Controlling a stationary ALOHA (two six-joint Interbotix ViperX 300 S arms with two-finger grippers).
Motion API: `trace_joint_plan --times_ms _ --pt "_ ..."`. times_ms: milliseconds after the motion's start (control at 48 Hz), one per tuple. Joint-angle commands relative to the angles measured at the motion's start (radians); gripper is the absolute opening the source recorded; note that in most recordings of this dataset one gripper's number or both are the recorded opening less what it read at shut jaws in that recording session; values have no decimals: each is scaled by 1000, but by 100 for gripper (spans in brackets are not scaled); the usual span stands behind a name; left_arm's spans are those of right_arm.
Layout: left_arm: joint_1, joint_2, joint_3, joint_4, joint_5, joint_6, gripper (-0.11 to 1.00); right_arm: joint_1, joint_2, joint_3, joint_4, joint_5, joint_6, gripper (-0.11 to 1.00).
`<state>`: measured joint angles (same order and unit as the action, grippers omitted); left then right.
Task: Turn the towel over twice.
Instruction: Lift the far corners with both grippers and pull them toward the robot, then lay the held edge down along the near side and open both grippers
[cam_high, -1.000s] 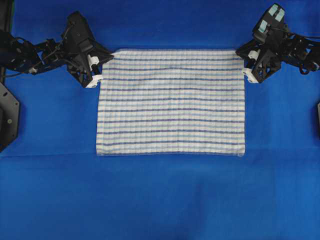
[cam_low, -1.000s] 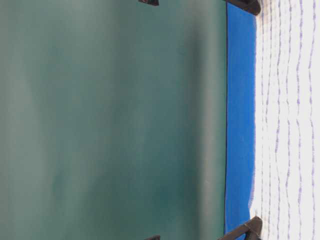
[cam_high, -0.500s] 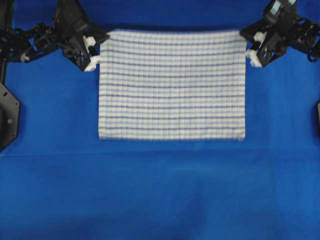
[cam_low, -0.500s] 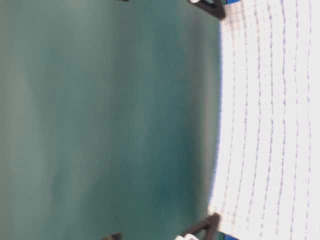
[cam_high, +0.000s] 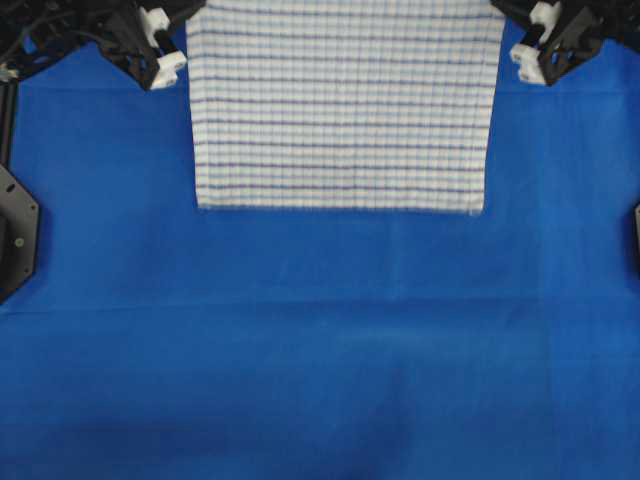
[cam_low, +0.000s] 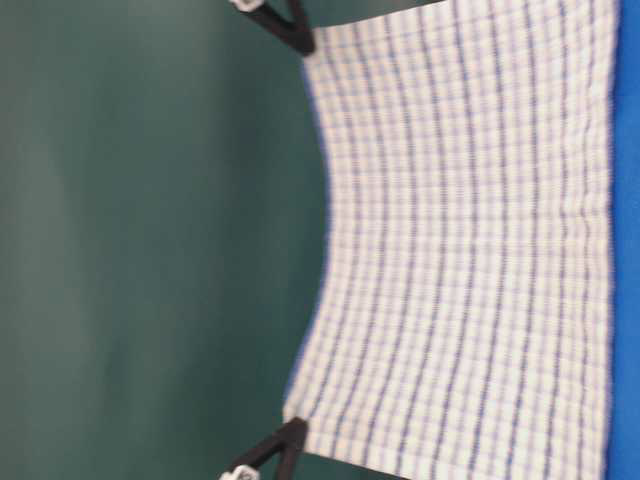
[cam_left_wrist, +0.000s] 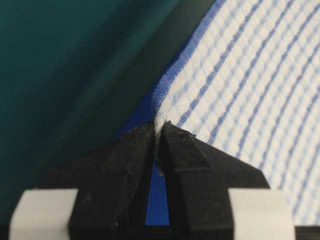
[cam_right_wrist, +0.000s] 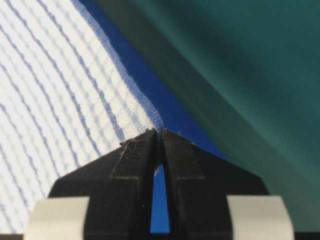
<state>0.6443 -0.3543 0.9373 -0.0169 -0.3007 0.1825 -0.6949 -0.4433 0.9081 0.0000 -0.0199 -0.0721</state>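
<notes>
Towel (cam_high: 340, 110) now higher than before, corners pinched in closed left claw (cam_left_wrist: 157, 131) and right claw (cam_right_wrist: 159, 134).

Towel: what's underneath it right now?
Under the towel lies the blue cloth, visible around it. Both pincers, left and right, hold its far corners up; the cloth directly beneath is hidden.

free: blue cloth (cam_high: 320, 350) bare in front | obstacle: hanging towel (cam_high: 340, 110) spans between both claws

The towel (cam_high: 340, 110) is matt woven cloth with a waffled grid, over a smooth blue cloth cover (cam_high: 320, 350).
</notes>
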Motion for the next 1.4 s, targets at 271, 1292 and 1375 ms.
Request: trace_joint_plan --times_ms 271,1292,1375 --pt "-34 -204 -21 -2 0 2 3 -3 -173 -92 -21 121 -3 6" --pt "-534 -272 224 -3 110 -60 3 574 -193 81 37 295 209 6" --pt "-586 -236 224 -5 110 -95 3 624 -152 95 37 293 245 6"
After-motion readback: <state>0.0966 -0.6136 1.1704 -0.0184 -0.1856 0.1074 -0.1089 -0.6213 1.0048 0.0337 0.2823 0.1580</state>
